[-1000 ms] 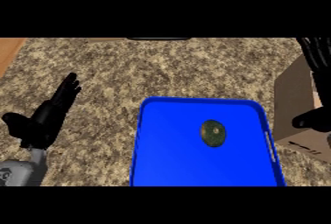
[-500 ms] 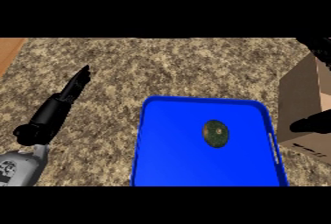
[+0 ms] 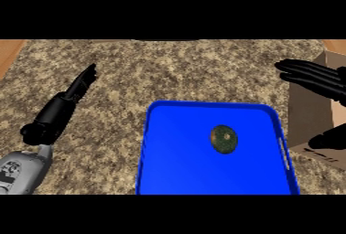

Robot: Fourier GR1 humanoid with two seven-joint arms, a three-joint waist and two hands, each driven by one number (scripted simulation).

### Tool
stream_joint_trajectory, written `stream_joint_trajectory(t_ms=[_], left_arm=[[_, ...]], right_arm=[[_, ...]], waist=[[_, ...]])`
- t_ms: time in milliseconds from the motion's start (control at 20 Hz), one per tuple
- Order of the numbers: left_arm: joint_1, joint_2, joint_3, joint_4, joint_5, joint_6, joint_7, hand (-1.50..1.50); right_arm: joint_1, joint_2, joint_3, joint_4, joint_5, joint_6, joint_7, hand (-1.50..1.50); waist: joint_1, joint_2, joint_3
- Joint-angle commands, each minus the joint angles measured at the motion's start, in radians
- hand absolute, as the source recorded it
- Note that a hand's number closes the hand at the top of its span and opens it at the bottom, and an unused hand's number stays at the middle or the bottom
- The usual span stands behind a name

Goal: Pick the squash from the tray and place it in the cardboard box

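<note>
**Squash waiting on the tray, both my hands empty**

Nearest to me, at the lower left, my left hand [image 3: 64,107] stretches up and away across the speckled stone surface [image 3: 189,68], its fingers [image 3: 86,75] straight and pressed together, holding nothing. It lies well apart from everything the task concerns, so I judge it is simply parked out of the way.

Just right of centre sits the blue tray [image 3: 169,155], its near edge running down toward me. The squash [image 3: 224,139] lies on the tray floor, right of the tray's middle: a small dark green thing with a paler spot facing up, touching nothing but the tray. It sits nearer the tray's right rim, the side of my working hand and of the box, which should make for a short carry.

Beyond the tray's right rim stands the cardboard box [image 3: 307,119], close beside the tray, partly cut off by the view's edge. My right hand [image 3: 317,80] hovers over the box's near top corner, its fingers [image 3: 297,68] spread and straight, pointing left toward the middle of the surface, with the thumb hanging lower down against the box's side. It grips nothing. I judge the pick has not begun; the hand would need to come left and down over the squash.
</note>
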Motion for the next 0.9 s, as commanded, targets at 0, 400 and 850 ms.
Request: stream_joint_trajectory(t_ms=[0,400,850], left_arm=[[0.049,0.016,0.009,-0.040,0.000,-0.014,-0.009,0.00],[0.018,0.007,0.053,0.031,0.003,-0.058,-0.043,0.00],[0.029,-0.081,0.041,0.024,-0.076,-0.030,-0.036,0.00]], right_arm=[[-0.005,-0.043,0.090,-0.166,0.126,0.035,0.137,-1.50],[-0.025,0.009,0.205,-0.403,0.297,0.155,0.466,-1.50],[0.029,0.164,0.255,-0.502,0.380,0.346,0.731,-1.50]], waist=[[0.002,-0.009,-0.001],[-0.004,-0.002,-0.001],[-0.001,0.000,0.000]])
